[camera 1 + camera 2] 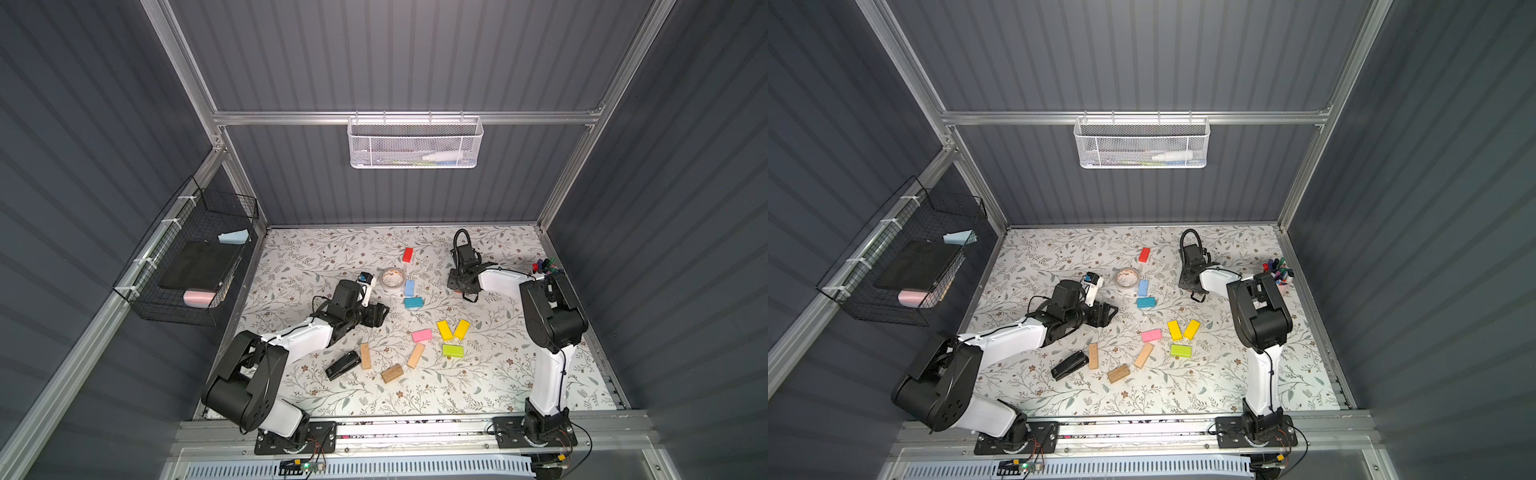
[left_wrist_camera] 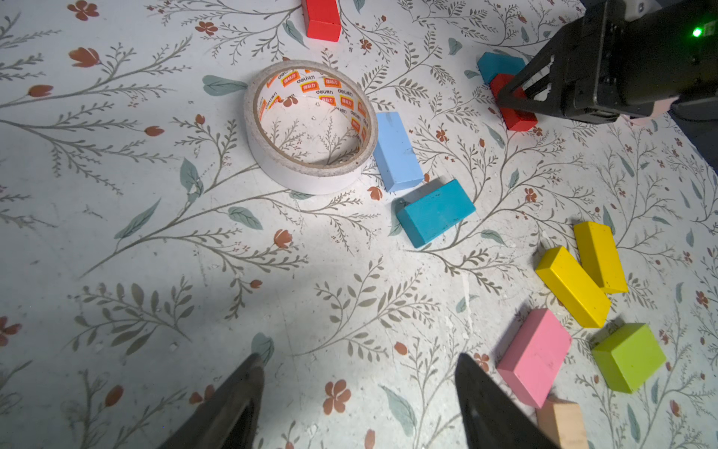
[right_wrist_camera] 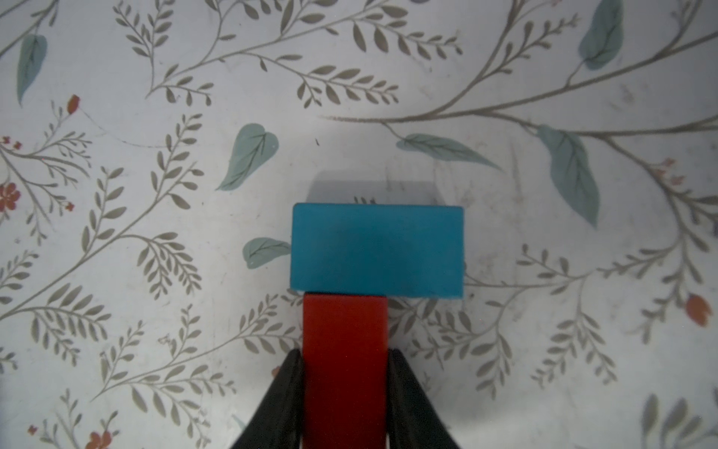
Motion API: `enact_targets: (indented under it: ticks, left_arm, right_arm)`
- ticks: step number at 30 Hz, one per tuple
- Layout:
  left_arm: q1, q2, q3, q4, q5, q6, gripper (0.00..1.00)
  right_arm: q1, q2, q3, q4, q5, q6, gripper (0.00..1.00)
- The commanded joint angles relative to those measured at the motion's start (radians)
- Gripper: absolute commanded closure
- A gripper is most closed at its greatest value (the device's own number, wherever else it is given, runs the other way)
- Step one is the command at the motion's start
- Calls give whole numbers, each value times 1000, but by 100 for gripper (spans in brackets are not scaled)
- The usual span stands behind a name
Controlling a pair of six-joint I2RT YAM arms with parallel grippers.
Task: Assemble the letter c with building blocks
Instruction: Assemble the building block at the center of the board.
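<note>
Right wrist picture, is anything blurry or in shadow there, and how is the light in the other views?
Right wrist view: the red block near the lens is soft-edged, and the teal block throws a faint shadow beyond it. Left wrist view: sharp, with a broad shadow across the table. Both top views: table bright, walls dim.

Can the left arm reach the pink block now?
Probably yes: the left end effector is open and empty, the pink block lies flat nearby, bare table between; a tan block crowds it.

White arm links (image 1: 307, 336), black joints (image 1: 552, 316), black tapered fingers (image 3: 281, 404).
</note>
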Motion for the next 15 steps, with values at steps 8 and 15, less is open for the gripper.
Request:
enact_targets:
  ticks: [8,15]
  left_arm:
    - [-8,-10,22,-24,0,23,24]
    - [-8,-10,21,-23,0,23,24]
  right_arm:
    - [-4,16,-3,-40,-16,-2,55]
    - [-2,-50,-39,-54,-16,1,52]
